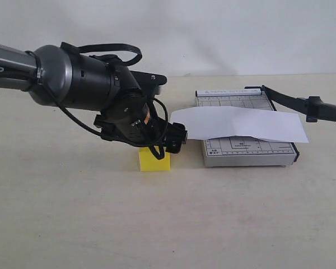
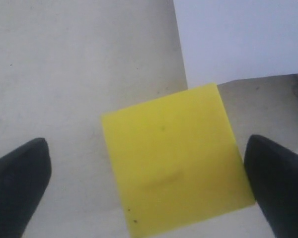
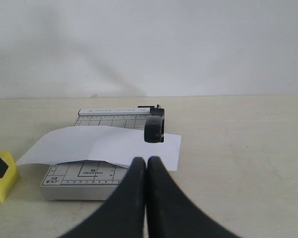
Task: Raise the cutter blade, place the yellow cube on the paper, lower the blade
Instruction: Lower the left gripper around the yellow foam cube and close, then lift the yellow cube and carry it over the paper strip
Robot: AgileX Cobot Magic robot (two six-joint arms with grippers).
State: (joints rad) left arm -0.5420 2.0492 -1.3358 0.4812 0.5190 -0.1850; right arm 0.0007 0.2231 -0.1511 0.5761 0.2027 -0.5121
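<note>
**Pale table (image 1: 157, 224): left fingers (image 2: 20, 183) straddle the yellow cube (image 1: 154, 161), blade up**

White wall (image 1: 213, 33) closes off the far side of the table, and every object sits on the 1 beige surface. In the exterior view a small grey gridded trimmer base (image 1: 246, 151) lies right of centre. The paper (image 1: 241, 123) rests across it, showing a slight bow. Its ends overhang the base at 9 o'clock and at 3 o'clock.

The cutter blade (image 1: 302, 105) is lifted off the base. It runs from its hinge at the base's far corner, about 1 o'clock, out toward 3 o'clock. Its thick rounded handle end hangs in the air past the paper's edge. From the right wrist camera that handle end (image 3: 155, 129) shows as a black knob above the sheet (image 3: 104, 146).

The yellow cube stands on the table at 9 o'clock of the base, just beside the paper's overhanging end and not on it. The left arm reaches in from 9 o'clock and hangs directly over the cube. The left wrist camera shows the 2 left fingers spread apart, 1 on each side of the cube (image 2: 174, 163). 1 finger stands clear of the cube and the other is very near its edge; I cannot tell whether it touches.

The right fingers (image 3: 134, 198) are pressed together with nothing between them, pointing at the trimmer base (image 3: 79, 181) from a distance.
</note>
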